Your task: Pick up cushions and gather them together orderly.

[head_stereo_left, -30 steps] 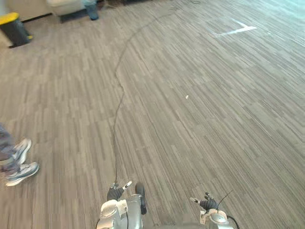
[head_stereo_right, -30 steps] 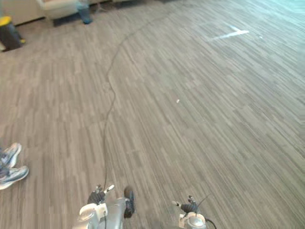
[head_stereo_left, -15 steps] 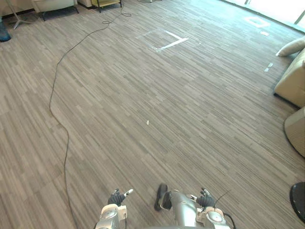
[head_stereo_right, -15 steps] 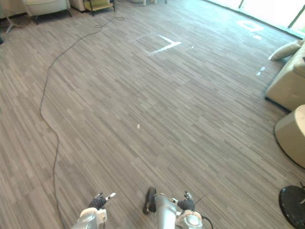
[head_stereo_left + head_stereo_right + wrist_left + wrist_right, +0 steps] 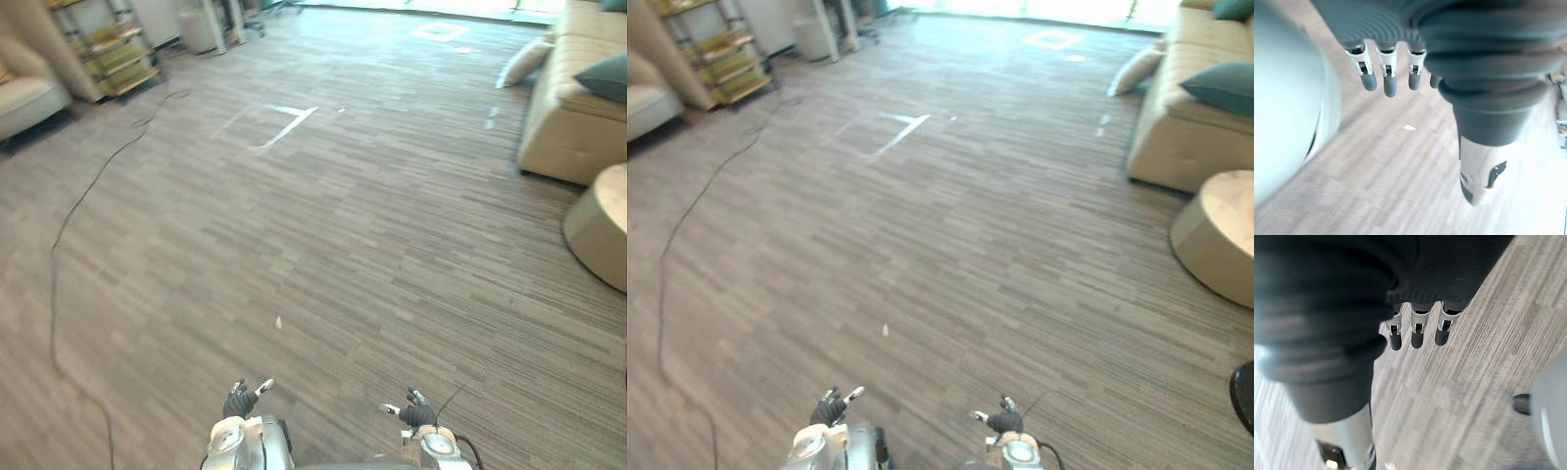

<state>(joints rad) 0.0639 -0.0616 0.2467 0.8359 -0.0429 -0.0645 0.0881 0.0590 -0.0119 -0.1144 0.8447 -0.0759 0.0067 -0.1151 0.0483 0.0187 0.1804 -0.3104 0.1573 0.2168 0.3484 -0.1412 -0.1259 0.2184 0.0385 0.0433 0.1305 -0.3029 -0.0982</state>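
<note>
— Two hands: what do they hold?
— Nothing. The left hand and the right hand hang low over the floor, fingers loosely extended, touching nothing.
— And cushions, how many?
— Three, all well apart from the hands. One beige cushion leans on the floor against the sofa. One teal cushion lies on its seat, a second teal cushion farther back. One round coffee table stands near the sofa.

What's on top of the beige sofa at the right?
A teal cushion lies on the sofa seat; a second teal cushion partly shows farther back. Beyond that the seat is out of frame.
</note>
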